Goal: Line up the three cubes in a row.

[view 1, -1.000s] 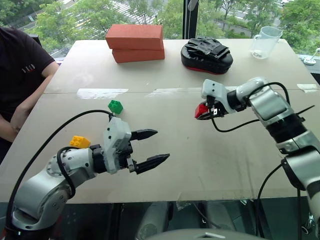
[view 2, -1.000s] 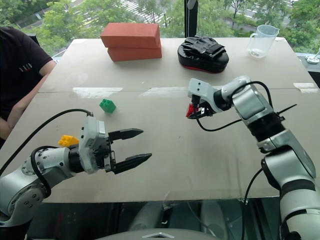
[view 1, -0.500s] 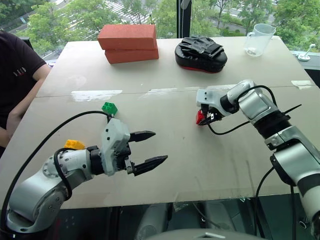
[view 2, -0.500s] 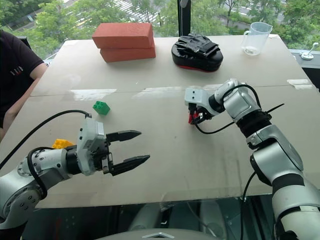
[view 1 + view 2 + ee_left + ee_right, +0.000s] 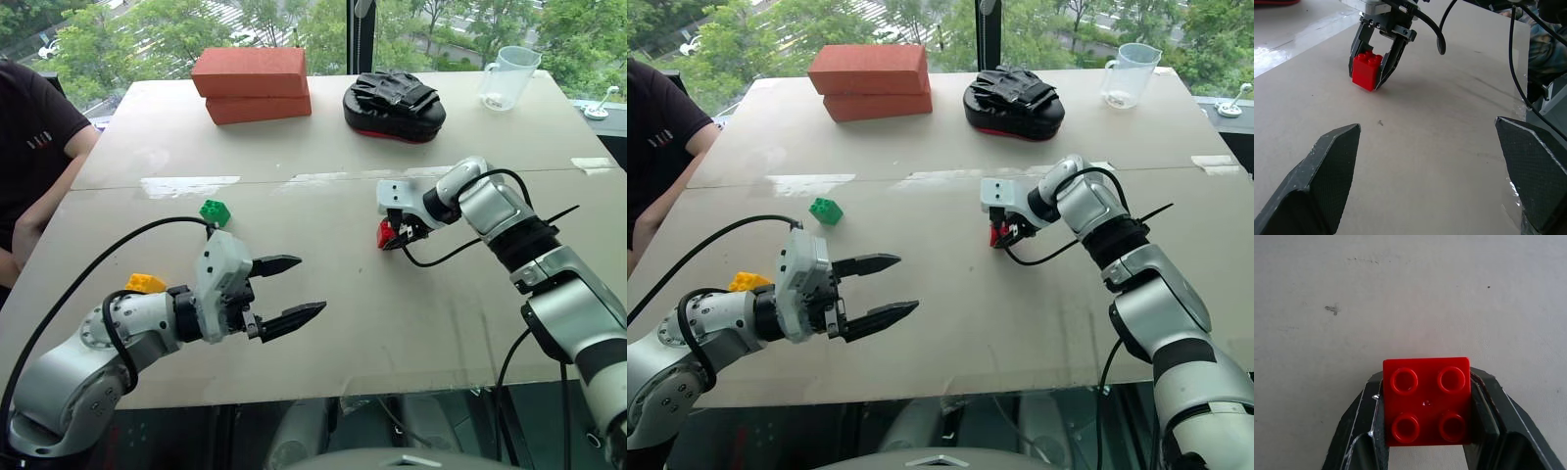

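I have the right gripper point(image 5: 1373, 81) down at the table point(image 5: 323, 323) just right of centre, its two black fingers point(image 5: 1364, 423) set either side of the red cube point(image 5: 1426, 401), which sits studs up on the tabletop; from the frames I cannot tell whether the pads are pressing the cube's sides or have just let go of them. The left gripper point(image 5: 290, 292) hangs over the near left part of the table with its fingers spread wide and nothing between them, pointing toward the right. The green cube point(image 5: 216, 211) lies on the table left of centre, well apart from the red one, and the yellow cube point(image 5: 145, 283) lies nearer and further left, just beside my left arm. So the three cubes are not in a row. At the far edge I see two red-orange bricks point(image 5: 251, 84) stacked one on the other, a black pad with a red rim point(image 5: 394, 106) to their right, and a clear measuring cup point(image 5: 506, 76) at the far right. A person in a dark shirt point(image 5: 34, 137) sits at the left edge.
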Tool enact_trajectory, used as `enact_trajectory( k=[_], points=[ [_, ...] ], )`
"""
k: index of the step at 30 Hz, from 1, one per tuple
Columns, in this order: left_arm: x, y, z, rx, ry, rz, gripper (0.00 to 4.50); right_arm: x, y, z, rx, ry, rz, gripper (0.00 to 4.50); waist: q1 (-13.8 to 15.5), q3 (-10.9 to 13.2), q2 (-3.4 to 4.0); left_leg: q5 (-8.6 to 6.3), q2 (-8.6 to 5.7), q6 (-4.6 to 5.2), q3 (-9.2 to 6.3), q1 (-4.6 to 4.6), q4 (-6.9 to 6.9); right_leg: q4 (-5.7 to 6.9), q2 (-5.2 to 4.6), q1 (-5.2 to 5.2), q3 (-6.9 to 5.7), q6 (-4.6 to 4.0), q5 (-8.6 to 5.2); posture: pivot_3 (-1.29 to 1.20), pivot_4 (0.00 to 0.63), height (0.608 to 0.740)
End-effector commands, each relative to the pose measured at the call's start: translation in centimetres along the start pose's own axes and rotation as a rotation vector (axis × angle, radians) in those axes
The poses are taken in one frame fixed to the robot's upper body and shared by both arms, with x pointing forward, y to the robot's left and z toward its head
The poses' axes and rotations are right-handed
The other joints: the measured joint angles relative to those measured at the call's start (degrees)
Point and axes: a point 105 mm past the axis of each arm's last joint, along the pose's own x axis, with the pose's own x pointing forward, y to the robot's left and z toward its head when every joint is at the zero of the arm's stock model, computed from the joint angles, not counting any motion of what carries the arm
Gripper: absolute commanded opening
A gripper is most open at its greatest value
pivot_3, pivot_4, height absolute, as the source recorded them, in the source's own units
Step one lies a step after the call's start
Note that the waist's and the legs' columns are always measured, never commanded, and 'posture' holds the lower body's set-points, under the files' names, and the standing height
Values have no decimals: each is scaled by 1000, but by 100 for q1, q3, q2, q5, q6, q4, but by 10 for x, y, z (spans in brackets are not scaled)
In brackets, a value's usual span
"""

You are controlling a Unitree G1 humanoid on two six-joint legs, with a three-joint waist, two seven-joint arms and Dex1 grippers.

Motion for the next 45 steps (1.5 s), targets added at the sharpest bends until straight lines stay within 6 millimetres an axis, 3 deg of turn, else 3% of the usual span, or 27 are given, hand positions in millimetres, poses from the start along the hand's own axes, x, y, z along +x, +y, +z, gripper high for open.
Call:
enact_trajectory(
  k=[1, 3, 4, 11, 18, 28, 34, 38, 41, 45],
  points=[
    [-2, -5, 13, 62, -16, -3, 4500, -3, -1, 7, -49, -8, 9, 3155, 0, 0, 0, 0, 0, 0, 0, 0, 0, 0, 0, 0, 1, 0, 0, 0, 150, 740],
    [-3, -4, 13, 62, -13, 5, 4500, -2, 1, 7, -62, -12, 19, 4236, -2, 0, 0, 0, 0, 0, 0, 0, 0, 0, 1, 0, 0, 0, 0, 0, 150, 740],
    [-4, -3, 14, 63, -11, 9, 4500, -2, 1, 7, -68, -14, 22, 4439, -3, 0, 0, 0, 0, 0, 0, 0, 0, 0, 0, 0, 0, 0, 0, 0, 150, 740],
    [-12, 2, 12, 45, -8, 56, 4500, -13, 7, 14, -88, -74, 40, 4439, 4, 0, 0, 0, 0, 0, 0, 0, 0, 0, 0, -1, 1, 0, 0, 0, 150, 740],
    [-11, 7, 13, 49, -14, 59, 4500, -9, 8, 13, -85, -74, 29, 4439, 7, 0, 0, 0, 0, -1, 0, 0, 0, 2, 0, -1, 0, 0, 0, 0, 150, 740],
    [-11, 5, 12, 46, -17, 58, 4500, 3, 4, -7, -75, -9, -2, 4439, 7, 0, 0, 0, 0, -1, 1, 0, 1, 1, 0, 0, 1, 0, 0, 0, 150, 740],
    [-19, 14, 6, -8, -34, 137, 4500, -16, -1, 4, -65, -84, -27, 4439, -1, 0, 1, 0, 1, -1, 3, 3, 1, 3, 0, 0, 4, 0, 0, 0, 150, 740],
    [-28, 40, -3, -47, -48, 313, 4500, -31, 2, 16, -36, -180, -51, 4439, 29, -1, 0, -1, 1, -1, 1, 2, 1, 2, -1, 0, 3, 0, 0, 0, 150, 740],
    [-40, 73, -10, -57, -44, 537, 4500, -46, 1, 25, -17, -299, -119, 4439, 38, -2, -1, -1, 1, -1, -1, 2, 1, 2, -1, 1, 1, 0, 0, 0, 150, 740],
    [-65, 124, -23, -118, 16, 850, 4500, -105, 24, 74, -138, -794, -264, 4439, 79, -2, -2, -1, 0, -2, -15, -3, 5, 4, -4, 3, -12, 0, 0, 0, 150, 740]
  ],
)
